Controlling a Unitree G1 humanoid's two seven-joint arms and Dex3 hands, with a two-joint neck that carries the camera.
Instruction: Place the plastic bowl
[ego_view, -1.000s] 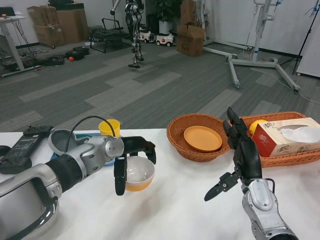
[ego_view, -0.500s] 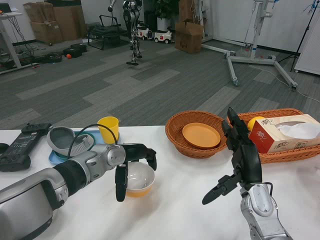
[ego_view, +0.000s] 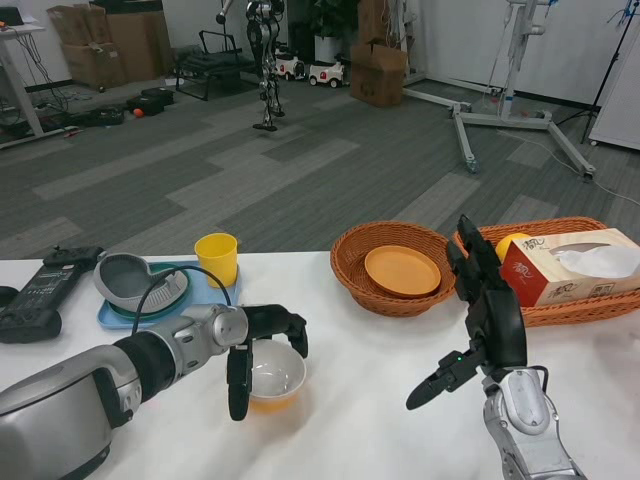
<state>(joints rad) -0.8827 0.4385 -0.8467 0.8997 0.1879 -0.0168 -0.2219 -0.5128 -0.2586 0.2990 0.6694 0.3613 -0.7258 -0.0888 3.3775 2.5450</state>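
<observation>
left hand (ego_view: 256, 345) grips bowl (ego_view: 270, 376) – on table (ego_view: 360, 400)

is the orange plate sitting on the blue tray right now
No, the orange plate lies inside the round wicker basket, while the blue tray on the far left holds a grey bowl and a yellow cup.

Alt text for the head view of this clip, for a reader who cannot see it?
The robot's left hand grips the rim of a white and orange plastic bowl on the white table. Its right hand is raised, open, near two wicker baskets, one holding an orange plate. A blue tray and yellow cup stand behind.
</observation>
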